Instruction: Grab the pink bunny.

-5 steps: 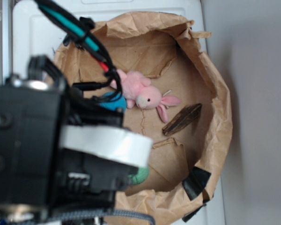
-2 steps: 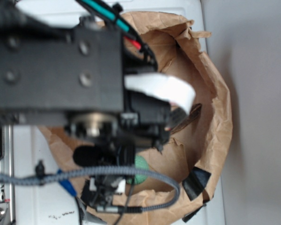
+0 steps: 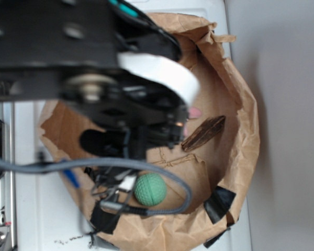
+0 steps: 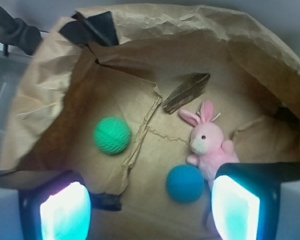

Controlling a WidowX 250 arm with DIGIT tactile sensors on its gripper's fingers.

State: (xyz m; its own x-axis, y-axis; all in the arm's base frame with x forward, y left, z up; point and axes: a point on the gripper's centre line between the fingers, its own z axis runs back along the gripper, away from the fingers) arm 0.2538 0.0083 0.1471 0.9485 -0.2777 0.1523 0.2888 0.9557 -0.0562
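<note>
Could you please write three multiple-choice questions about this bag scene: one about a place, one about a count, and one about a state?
1. Where does the blue ball lie, as the wrist view shows it?
A. Just below and left of the pink bunny
B. Against the green ball
C. Outside the paper bag

2. How many balls are in the bag?
A. One
B. Two
C. Four

3. What is the state of the gripper?
A. Shut on the pink bunny
B. Shut on the green ball
C. Open and holding nothing

Answers:
1. A, the blue ball sits close by the bunny's body, well apart from the green ball.
2. B, the wrist view shows one green and one blue ball.
3. C, the jaws stand wide apart at the bottom corners of the wrist view with nothing between them.
</note>
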